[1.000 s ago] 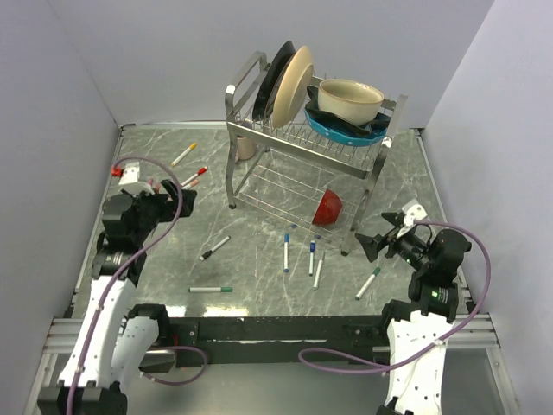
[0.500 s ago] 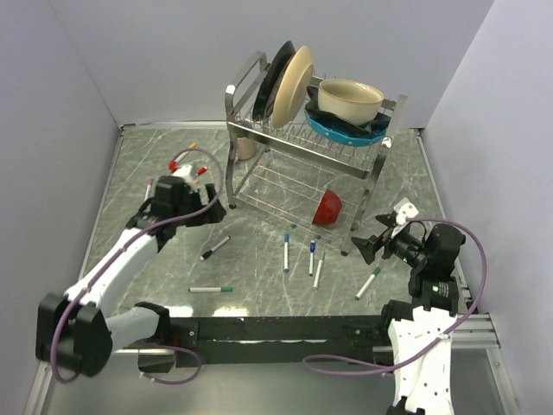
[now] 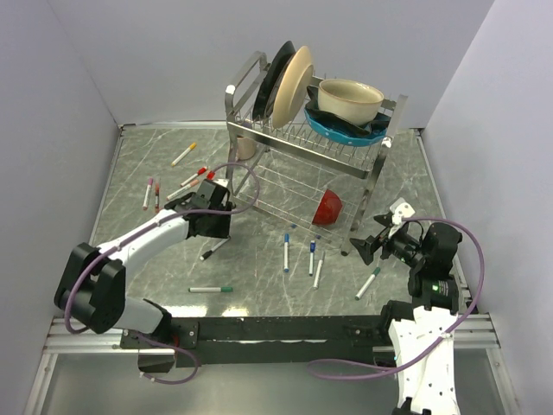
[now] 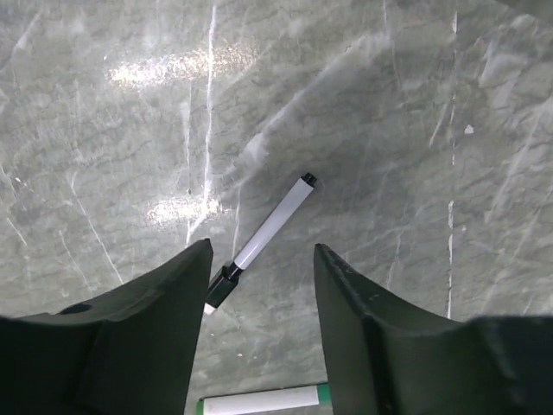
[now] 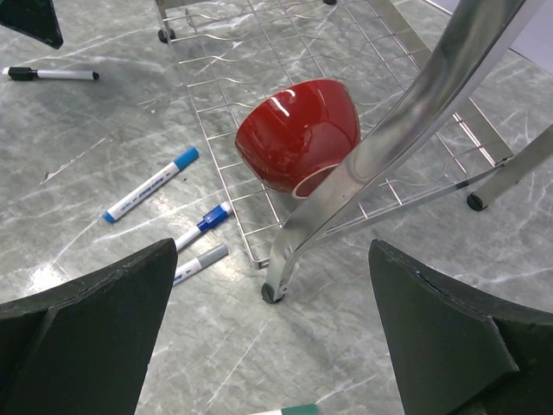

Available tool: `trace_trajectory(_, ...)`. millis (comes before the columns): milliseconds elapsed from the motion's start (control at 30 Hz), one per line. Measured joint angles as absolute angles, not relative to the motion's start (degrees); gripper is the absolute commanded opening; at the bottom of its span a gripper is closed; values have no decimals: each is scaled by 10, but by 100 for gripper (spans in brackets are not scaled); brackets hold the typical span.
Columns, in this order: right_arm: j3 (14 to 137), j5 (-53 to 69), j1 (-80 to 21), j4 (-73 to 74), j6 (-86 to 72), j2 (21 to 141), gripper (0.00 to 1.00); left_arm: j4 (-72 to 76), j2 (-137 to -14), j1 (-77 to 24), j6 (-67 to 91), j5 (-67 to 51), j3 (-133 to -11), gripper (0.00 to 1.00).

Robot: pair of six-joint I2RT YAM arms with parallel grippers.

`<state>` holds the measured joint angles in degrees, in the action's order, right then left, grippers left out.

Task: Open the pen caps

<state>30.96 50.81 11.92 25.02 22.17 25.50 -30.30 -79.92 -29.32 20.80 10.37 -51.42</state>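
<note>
Grey marbled table (image 3: 138, 164), steel dish rack (image 3: 302, 147) at the back, marker pens scattered in front of it. Left gripper (image 4: 262, 259) hung low over one pen, left of the rack; jaws parted, nothing pinched. That pen lay flat on the table, slanting through the gap between the jaws. Its black cap (image 4: 226, 275) sat just beside the tip of the left-hand finger (image 4: 147, 337), partly hidden behind it; contact could not be made out. Its white barrel (image 4: 270, 223) ran up and away past the fingertips. A green cap (image 4: 321, 393) lay close by, nearer the wrist. Right gripper (image 3: 361, 248) spread wide and empty, facing the rack leg and red bowl (image 5: 298, 134), with a blue cap (image 5: 184, 156) on the table well ahead of it.
</note>
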Motion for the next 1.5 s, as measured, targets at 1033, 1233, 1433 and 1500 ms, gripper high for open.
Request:
trace_trajectory(1033, 310, 495, 118, 250, 222, 264, 100, -337, -950, -295, 131, 42, -564, 35)
trace_trajectory(1233, 310, 495, 117, 250, 222, 264, 100, -341, -961, -295, 129, 43, -571, 32)
trace_trajectory(1433, 310, 493, 117, 250, 222, 264, 100, -355, -980, -300, 131, 54, -589, 29)
trace_trajectory(1500, 310, 493, 117, 250, 222, 264, 100, -362, -986, -307, 132, 63, -597, 23)
